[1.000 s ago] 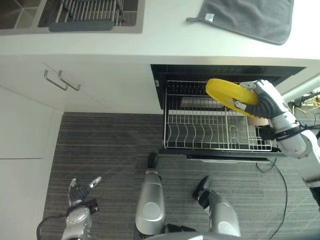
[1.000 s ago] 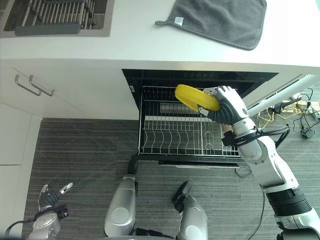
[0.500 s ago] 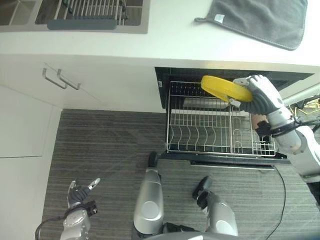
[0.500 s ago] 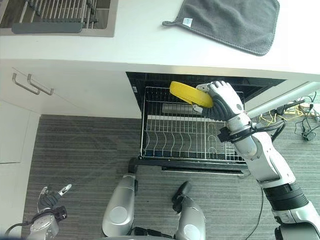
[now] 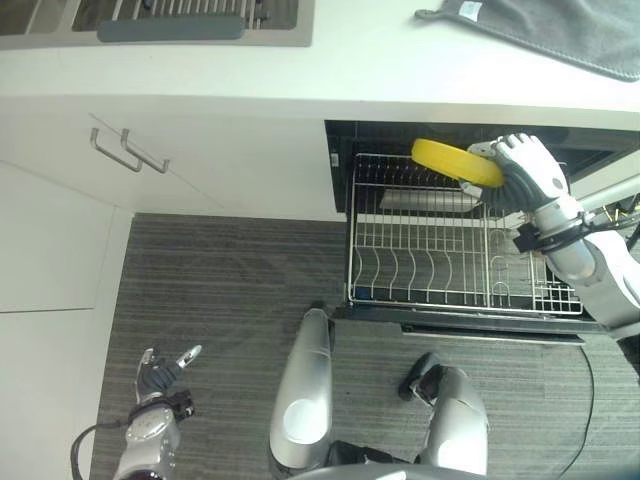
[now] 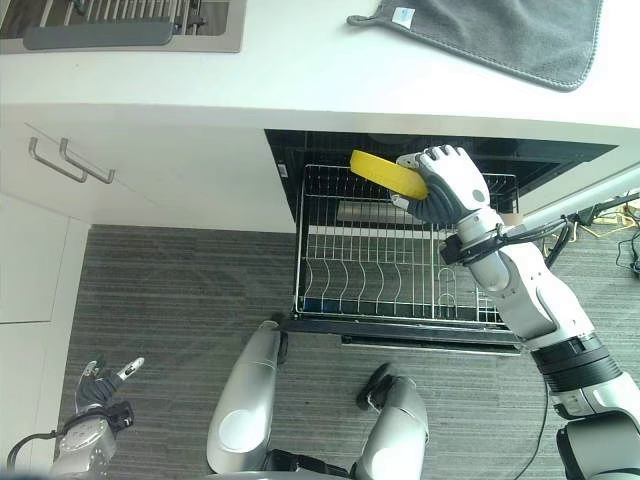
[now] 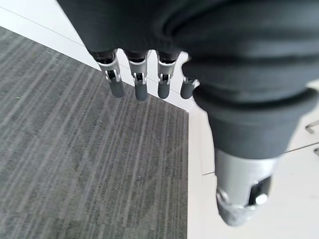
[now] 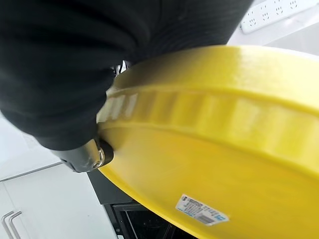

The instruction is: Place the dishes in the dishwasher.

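Note:
My right hand (image 5: pixel 528 172) is shut on the rim of a yellow plate (image 5: pixel 455 161), holding it tilted over the back of the pulled-out wire rack (image 5: pixel 420 262) of the open dishwasher (image 6: pixel 290 160). From the right wrist, the underside of the yellow plate (image 8: pixel 214 164) shows a small label, with my thumb (image 8: pixel 87 155) pressed on its rim. My left hand (image 5: pixel 160 372) hangs low over the grey floor at the lower left, and its fingers (image 7: pixel 139 82) are relaxed and hold nothing.
A white counter (image 5: pixel 330 60) runs above the dishwasher, carrying a grey cloth (image 6: pixel 500 35) at the right and a sink with a drying rack (image 5: pixel 180 15) at the left. White cabinet doors with metal handles (image 5: pixel 128 152) stand left of the dishwasher. The wire rack holds no dishes.
My right hand has carried the yellow plate further back toward the dishwasher opening. The whole picture has shifted, so the camera moved. My left hand stays low.

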Controlling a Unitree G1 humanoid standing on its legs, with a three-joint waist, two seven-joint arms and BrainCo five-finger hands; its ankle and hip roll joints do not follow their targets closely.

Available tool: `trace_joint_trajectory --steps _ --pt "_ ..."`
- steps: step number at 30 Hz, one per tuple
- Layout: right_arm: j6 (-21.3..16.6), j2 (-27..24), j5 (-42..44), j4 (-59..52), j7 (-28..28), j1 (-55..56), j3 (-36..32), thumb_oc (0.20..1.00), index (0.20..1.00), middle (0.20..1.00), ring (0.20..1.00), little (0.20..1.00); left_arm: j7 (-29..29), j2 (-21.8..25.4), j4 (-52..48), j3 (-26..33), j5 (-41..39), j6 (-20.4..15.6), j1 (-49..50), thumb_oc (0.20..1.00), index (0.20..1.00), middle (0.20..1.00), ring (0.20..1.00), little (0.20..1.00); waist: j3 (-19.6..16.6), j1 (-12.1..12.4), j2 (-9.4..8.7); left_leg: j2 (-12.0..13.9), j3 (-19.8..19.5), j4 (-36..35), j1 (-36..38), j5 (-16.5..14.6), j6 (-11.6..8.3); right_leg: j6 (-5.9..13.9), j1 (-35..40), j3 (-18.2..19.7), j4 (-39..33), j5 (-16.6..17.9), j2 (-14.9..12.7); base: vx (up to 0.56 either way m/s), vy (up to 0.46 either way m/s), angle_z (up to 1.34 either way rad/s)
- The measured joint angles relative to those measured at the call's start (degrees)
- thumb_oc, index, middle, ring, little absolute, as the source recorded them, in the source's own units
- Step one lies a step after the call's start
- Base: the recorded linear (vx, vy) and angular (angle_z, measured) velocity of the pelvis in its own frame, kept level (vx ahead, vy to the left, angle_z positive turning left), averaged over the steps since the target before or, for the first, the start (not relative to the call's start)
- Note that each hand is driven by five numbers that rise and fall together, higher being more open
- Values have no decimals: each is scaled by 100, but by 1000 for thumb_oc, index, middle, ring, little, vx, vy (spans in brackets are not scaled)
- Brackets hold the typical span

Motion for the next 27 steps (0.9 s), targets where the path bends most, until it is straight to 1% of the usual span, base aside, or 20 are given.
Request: trace_joint_trajectory --steps 2,5,7,8,10,12,13,15,16,19,22,24,27 --pt "-16 0 -102 34 -6 -18 39 200 200 200 200 200 -52 -2 -5 -5 0 23 -2 1000 1000 1000 1000 1000 0 7 1 -19 12 76 3 -45 6 -7 3 2 73 -30 -61 115 23 2" --pt "-46 21 -263 365 -66 -104 372 200 200 200 200 200 -84 -2 6 -21 2 53 14 1000 1000 1000 1000 1000 2 15 15 -85 24 213 16 -120 48 25 1 77 245 -120 -168 98 30 5" --pt "-86 30 -496 844 -209 -170 609 200 200 200 200 200 -88 -3 2 -49 4 56 55 1000 1000 1000 1000 1000 1 35 22 -156 27 241 19 -131 71 45 1 79 308 -134 -272 94 23 7" --pt "-147 131 -589 1167 -309 -297 656 200 200 200 200 200 -90 -1 -2 -49 4 69 166 1000 1000 1000 1000 1000 4 44 44 -166 40 288 12 -155 96 48 3 90 319 -135 -289 112 44 5" --pt "-186 261 -644 1451 -380 -478 696 200 200 200 200 200 -105 -2 2 -52 4 114 211 1000 1000 1000 1000 1000 11 56 70 -196 57 302 7 -164 109 48 4 105 316 -135 -312 74 35 0" --pt "-242 345 -726 2047 -492 -861 1024 200 200 200 200 200 -152 25 -9 -250 6 111 211 1000 1000 1000 1000 1000 14 58 119 -260 60 324 13 -170 128 55 -5 106 399 -143 -413 32 0 8" --pt "-266 355 -793 2071 -493 -874 1074 200 200 200 200 200 -182 21 -9 -300 6 111 216 1000 1000 1000 1000 1000 19 87 159 -265 59 322 6 -171 128 56 -5 101 389 -143 -414 18 0 9" --pt "-350 450 -879 2094 -504 -887 1140 200 200 200 200 200 -202 22 -6 -357 4 113 229 1000 1000 1000 1000 1000 21 154 180 -268 49 305 3 -169 126 71 -10 88 393 -152 -416 0 0 0" --pt "-373 506 -948 2240 -550 -982 1283 200 200 200 200 200 -213 27 -4 -449 4 114 229 1000 1000 1000 1000 1000 21 181 200 -274 43 303 2 -169 125 87 -11 83 402 -162 -423 0 14 3" --pt "-431 550 -1111 2605 -564 -1130 1600 200 200 200 200 200 -275 21 0 -592 2 102 225 1000 1000 1000 1000 1000 24 198 261 -309 19 279 -11 -160 118 111 -11 50 411 -176 -456 1 25 6" --pt "-440 550 -1113 2896 -666 -1145 1623 200 200 200 200 200 -304 20 3 -667 -37 81 218 1000 1000 1000 1000 1000 24 202 278 -356 17 272 -18 -157 124 113 -11 45 409 -177 -494 -30 34 4" --pt "-445 550 -1219 3262 -732 -1269 1776 200 200 200 200 200 -313 22 -5 -671 -96 52 218 1000 1000 1000 1000 1000 25 202 282 -364 17 269 -17 -155 127 114 -12 46 413 -177 -502 -48 12 2" --pt "-461 555 -1293 3526 -744 -1392 1801 200 200 200 200 200 -340 25 -12 -685 -96 42 216 1000 1000 1000 1000 1000 30 208 341 -380 9 270 -16 -142 125 159 -34 42 495 -206 -543 -66 26 3"
